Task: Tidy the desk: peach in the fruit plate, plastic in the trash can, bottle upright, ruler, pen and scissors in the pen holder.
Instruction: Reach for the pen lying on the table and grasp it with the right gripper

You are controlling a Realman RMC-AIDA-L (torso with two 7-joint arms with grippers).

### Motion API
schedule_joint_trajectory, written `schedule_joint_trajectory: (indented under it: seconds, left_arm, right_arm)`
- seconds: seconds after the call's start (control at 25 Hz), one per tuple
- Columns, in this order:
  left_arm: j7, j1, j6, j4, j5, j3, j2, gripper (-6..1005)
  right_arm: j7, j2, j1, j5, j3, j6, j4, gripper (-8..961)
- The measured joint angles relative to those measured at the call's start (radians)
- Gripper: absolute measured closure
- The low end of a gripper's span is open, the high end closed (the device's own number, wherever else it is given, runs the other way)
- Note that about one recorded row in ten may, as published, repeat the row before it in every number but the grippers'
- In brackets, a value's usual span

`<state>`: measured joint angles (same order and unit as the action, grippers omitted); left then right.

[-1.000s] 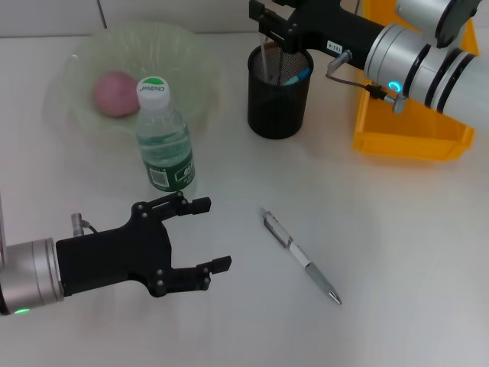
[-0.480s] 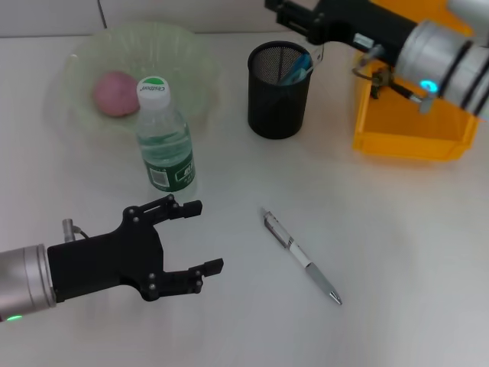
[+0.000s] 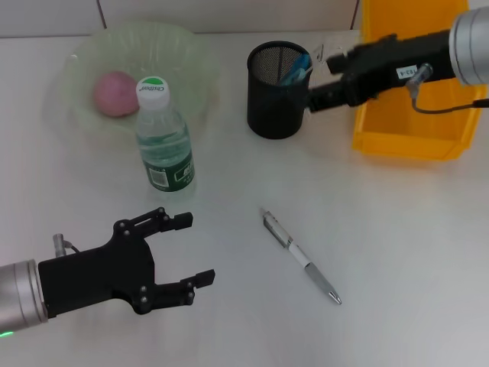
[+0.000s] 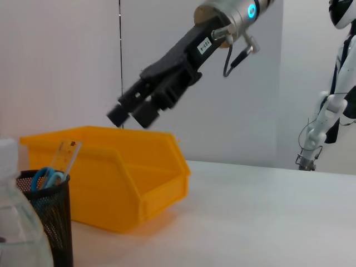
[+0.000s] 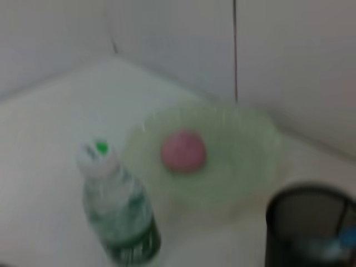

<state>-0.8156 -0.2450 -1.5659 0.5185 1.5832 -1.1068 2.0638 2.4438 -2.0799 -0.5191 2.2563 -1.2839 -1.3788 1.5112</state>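
Note:
The pink peach [image 3: 114, 93] lies in the green fruit plate [image 3: 187, 57]. In front of the plate the bottle [image 3: 163, 138] stands upright. The black mesh pen holder [image 3: 276, 99] holds blue scissors [image 3: 299, 69] and a clear ruler [image 4: 65, 156]. A silver pen [image 3: 299, 256] lies flat on the desk. My right gripper [image 3: 322, 80] hangs open just right of the holder, holding nothing. My left gripper [image 3: 187, 248] is open and empty, low at the near left, below the bottle. The bottle is plastic.
An orange trash bin [image 3: 412, 141] stands at the far right behind my right arm. The right wrist view shows the bottle [image 5: 117, 222], peach [image 5: 183, 150] and holder [image 5: 308, 228]. White desk lies around the pen.
My right gripper has pulled away from above the pen holder, rightward toward the orange bin, leaving the ruler in the holder. The left gripper has drifted slightly toward the near left.

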Motion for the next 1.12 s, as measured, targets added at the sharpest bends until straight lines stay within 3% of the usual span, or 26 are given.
schedule_joint_trajectory:
  seconds: [0.08, 0.24, 0.28, 0.36, 0.48, 0.88, 1.12]
  left_arm:
    - [0.000, 0.001, 0.002, -0.001, 0.000, -0.005, 0.001, 153]
    - [0.001, 0.001, 0.007, -0.007, 0.000, -0.008, 0.001, 153]
    - [0.001, 0.002, 0.008, -0.008, 0.001, -0.011, 0.001, 153]
    - [0.001, 0.003, 0.008, -0.008, 0.001, -0.014, 0.001, 153]
    - [0.012, 0.006, 0.009, -0.010, 0.001, -0.023, 0.001, 153]
    - [0.015, 0.007, 0.012, -0.005, 0.018, -0.035, 0.001, 153]
    - [0.027, -0.001, 0.020, -0.004, 0.025, -0.036, 0.004, 153]
  right_arm:
    - [0.113, 0.002, -0.071, 0.102, -0.001, -0.120, 0.000, 111]
    - [0.239, 0.001, -0.195, 0.233, -0.047, -0.263, -0.049, 115]
    - [0.272, 0.001, -0.255, 0.259, -0.072, -0.301, -0.107, 115]
    - [0.284, -0.001, -0.286, 0.263, -0.081, -0.313, -0.144, 116]
    - [0.329, -0.006, -0.389, 0.258, -0.133, -0.311, -0.314, 116]
    - [0.419, -0.012, -0.518, 0.224, -0.326, -0.195, -0.543, 117]
    - [0.423, -0.012, -0.559, 0.173, -0.364, -0.132, -0.637, 118]
